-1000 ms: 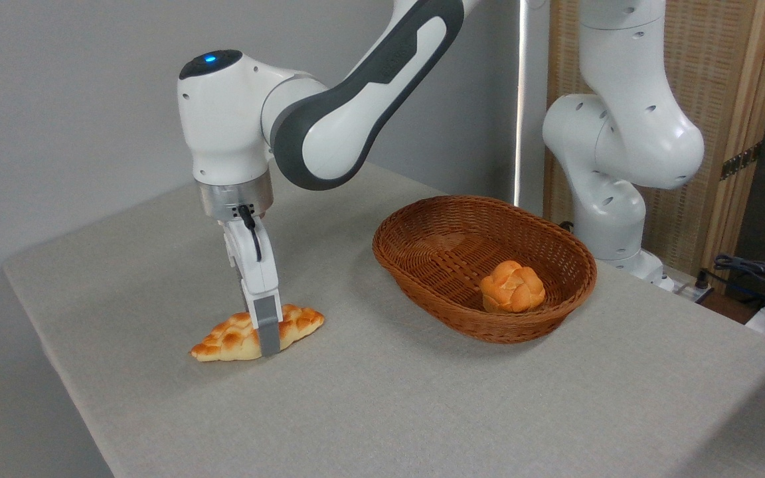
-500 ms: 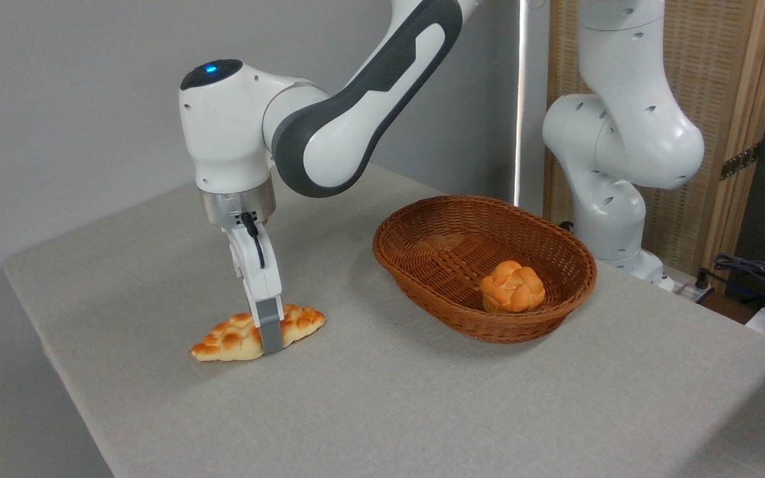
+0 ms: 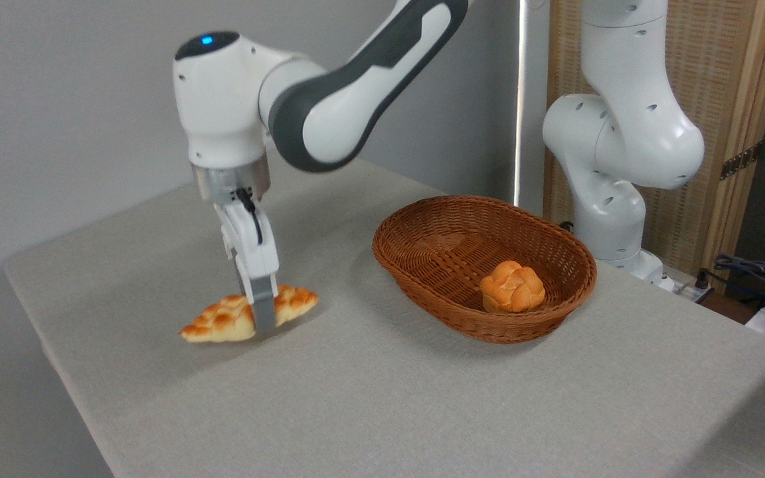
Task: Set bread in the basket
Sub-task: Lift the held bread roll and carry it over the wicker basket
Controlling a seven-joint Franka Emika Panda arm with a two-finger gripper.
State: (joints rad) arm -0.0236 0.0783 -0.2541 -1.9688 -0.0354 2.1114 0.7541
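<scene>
Braided loaf (image 3: 223, 320) clamped mid-length in gripper (image 3: 261, 317) fingers, just above table (image 3: 389, 398); note wicker basket (image 3: 422, 232) well right.

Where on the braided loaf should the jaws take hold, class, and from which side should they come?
Across the narrow middle, from straight above. The braided loaf is long, flat and pointed at both ends, so its midpoint likely balances best. The gripper already pinches it there, jaws pointing down, with the loaf just clear of the table.
</scene>
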